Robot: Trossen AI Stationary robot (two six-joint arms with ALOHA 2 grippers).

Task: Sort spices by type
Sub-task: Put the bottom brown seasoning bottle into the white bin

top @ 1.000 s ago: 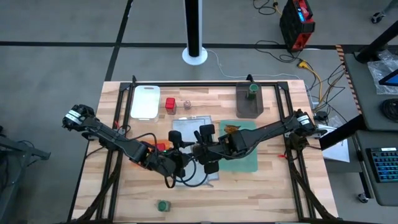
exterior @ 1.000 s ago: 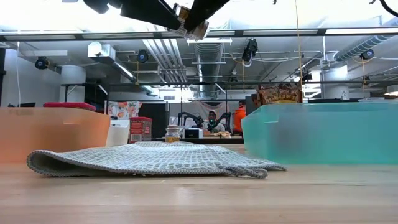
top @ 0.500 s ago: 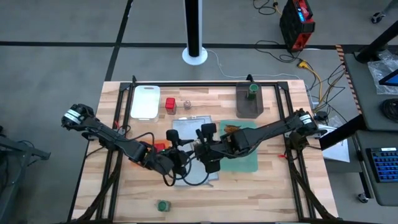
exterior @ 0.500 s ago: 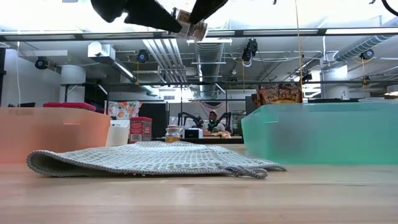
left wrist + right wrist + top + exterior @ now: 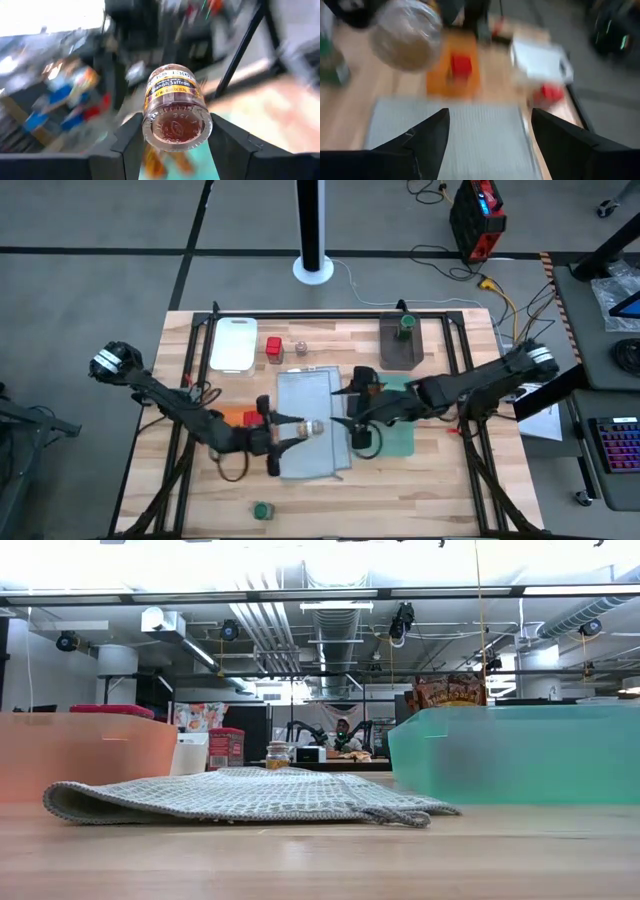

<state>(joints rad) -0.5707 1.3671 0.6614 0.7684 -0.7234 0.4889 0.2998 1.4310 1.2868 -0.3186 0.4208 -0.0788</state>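
- The left hand (image 5: 283,430), just left of centre in the high view, clamps a clear shaker (image 5: 310,427) between its fingers; the left wrist view shows that shaker (image 5: 176,107) gripped by its sides, base toward the camera.
- The shaker hangs above the grey cloth (image 5: 305,395), which lies mid-table.
- The right hand (image 5: 352,415) sits at centre right of the high view, over the left part of the green bin (image 5: 395,435); its fingers stand wide apart in the right wrist view and hold nothing.
- The matching shaker (image 5: 301,347) stands in the upper middle of the high view, beside a red box (image 5: 274,349) and near the white bin (image 5: 233,343). Another red box (image 5: 461,64) rests in the orange bin (image 5: 454,82).
- To do this step well, I judge the left hand should turn the shaker upright before lowering, set its base flat on the grey cloth, and only then release.
- The cloth is soft and folded at its edge, so a spot away from the fold seems safer against tipping.
- The right hand should stay clear of the left arm's path.
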